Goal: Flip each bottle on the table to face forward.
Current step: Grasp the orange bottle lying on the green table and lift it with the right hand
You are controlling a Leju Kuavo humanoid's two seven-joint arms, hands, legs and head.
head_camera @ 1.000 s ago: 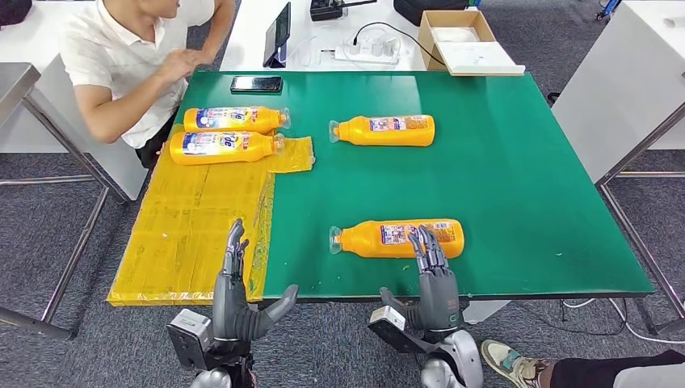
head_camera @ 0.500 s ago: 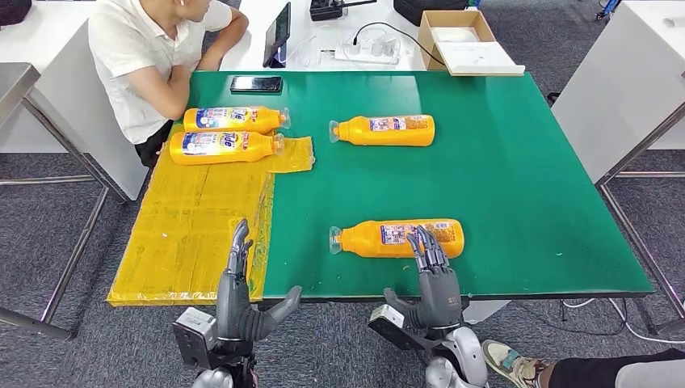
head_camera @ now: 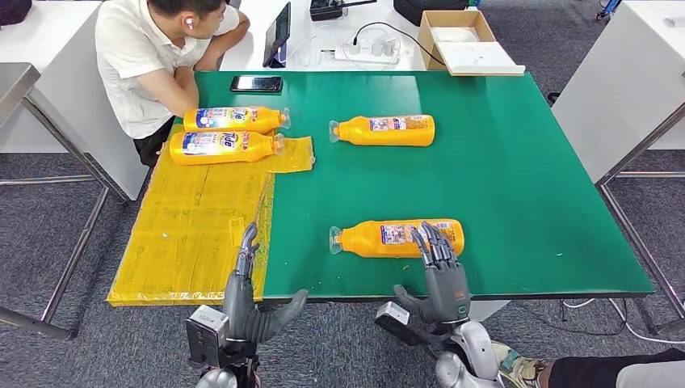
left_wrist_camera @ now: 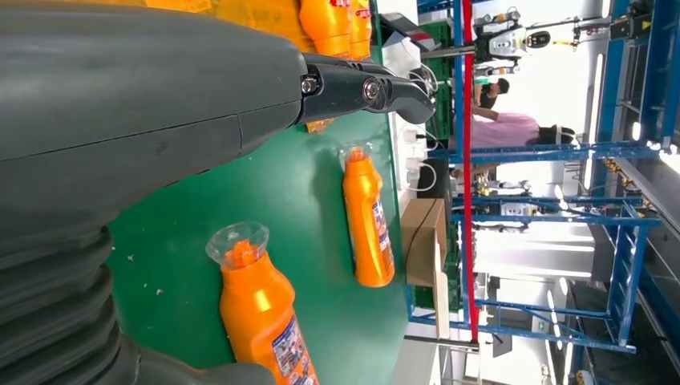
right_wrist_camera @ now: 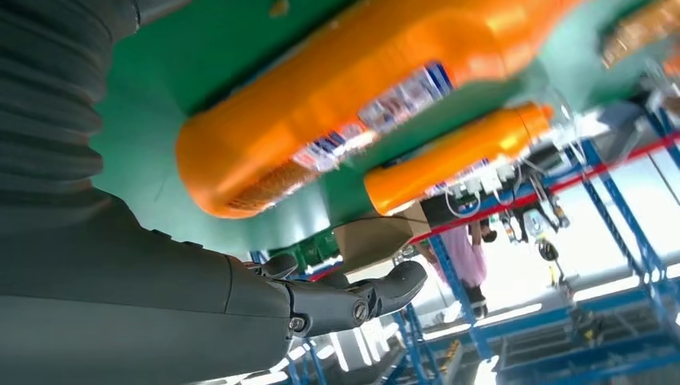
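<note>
Several orange bottles lie on their sides on the green table (head_camera: 517, 186). The near bottle (head_camera: 397, 238) (left_wrist_camera: 263, 317) (right_wrist_camera: 353, 104) lies by the front edge, cap to the left. My right hand (head_camera: 440, 273) (right_wrist_camera: 240, 297) is raised just in front of it, fingers spread, tips over its base end, holding nothing. My left hand (head_camera: 246, 295) (left_wrist_camera: 200, 88) stands at the table's front edge left of that bottle, fingers straight and thumb out, empty. A far bottle (head_camera: 383, 130) (left_wrist_camera: 367, 216) lies mid-table. Two more bottles (head_camera: 232, 120) (head_camera: 220, 147) lie at the back left on yellow sheeting (head_camera: 194, 226).
A person in a white shirt (head_camera: 149, 56) sits at the table's far left corner, arms folded near the two back bottles. A black phone (head_camera: 256, 83) lies on the far edge. A cardboard box (head_camera: 464, 40) and cables sit on the white table behind.
Both my hands have shifted slightly right and nearer the table edge. The person has moved both arms forward and leaned in over the corner. The bottles have not moved.
</note>
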